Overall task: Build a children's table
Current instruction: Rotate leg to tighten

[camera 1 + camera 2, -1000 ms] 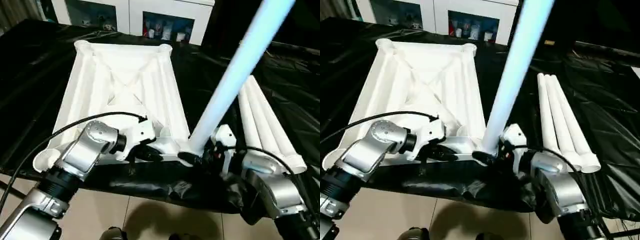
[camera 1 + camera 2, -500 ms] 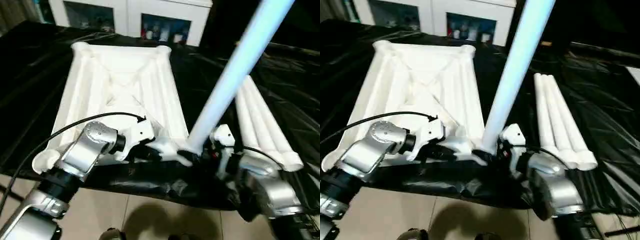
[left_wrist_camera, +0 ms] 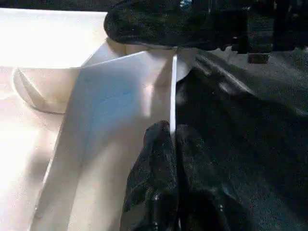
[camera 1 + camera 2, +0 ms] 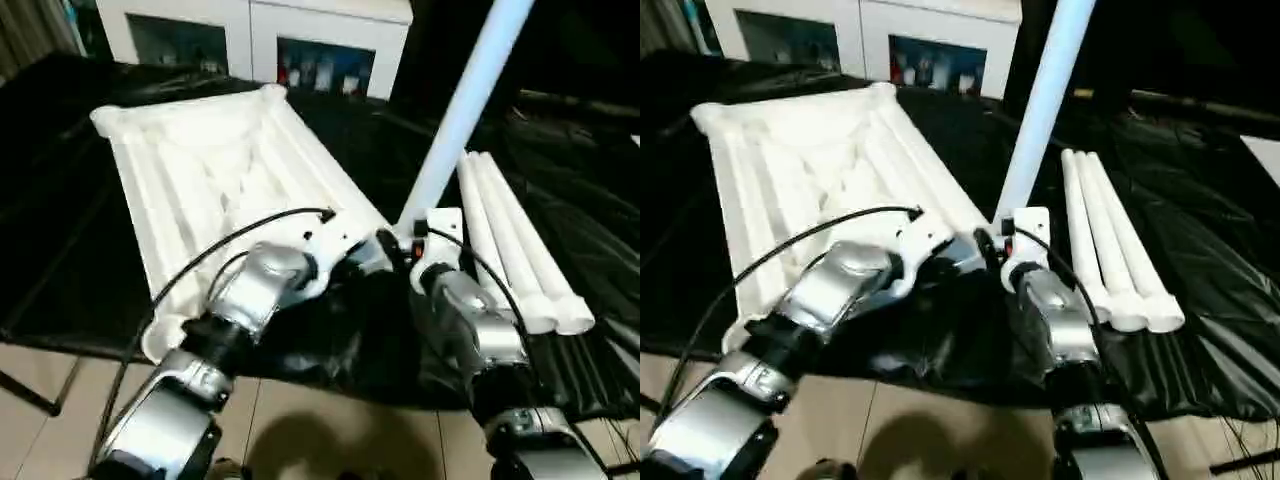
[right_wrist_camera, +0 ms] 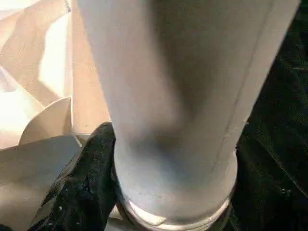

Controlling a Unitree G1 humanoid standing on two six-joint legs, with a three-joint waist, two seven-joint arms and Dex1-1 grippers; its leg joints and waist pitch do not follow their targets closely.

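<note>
Gripping one leg [image 4: 465, 110], the right pincer [image 4: 400, 243] (left pincer [image 3: 171, 144] clenched) nears three spare legs [image 4: 515, 245].

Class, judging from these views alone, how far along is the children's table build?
Early. Done: white ribbed plastic tabletop lies underside up on the black sheet. In hand: right gripper holds one long white tube leg at the near corner socket; shut left gripper pinches the top's edge. Left: three white tube legs lie loose; seating unconfirmed.

Home-like room, glass-door cabinet [image 4: 250, 40], tiled floor [image 4: 60, 440]
</note>
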